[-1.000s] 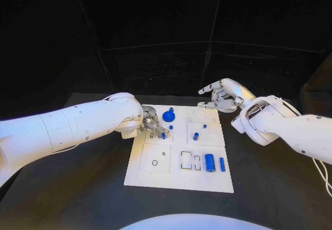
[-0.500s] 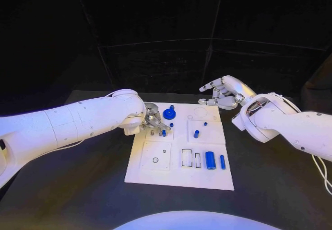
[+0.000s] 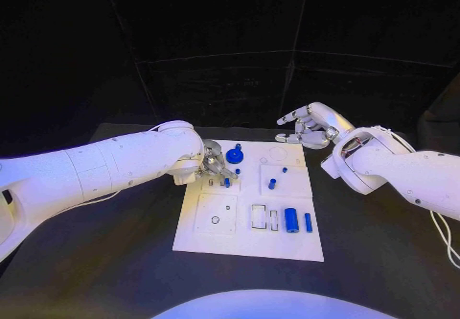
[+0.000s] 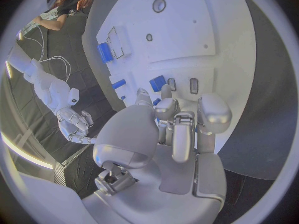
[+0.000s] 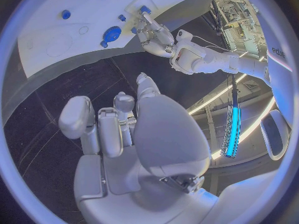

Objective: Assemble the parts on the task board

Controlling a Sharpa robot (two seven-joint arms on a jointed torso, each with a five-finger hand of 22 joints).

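- Left silver many-fingered hand is low over the far-left part of the flat white rectangular task board, fingertips at a small blue peg; whether it pinches the peg I cannot tell.
- Right silver hand hovers off the board's far right corner, fingers loosely curled, holding nothing.
- Round blue knob-like part stands just beyond the left hand; large blue cylinder lies near the board's front right.
- Judged step: seating the peg. Next move calls for a vertical, aligned press into its hole.
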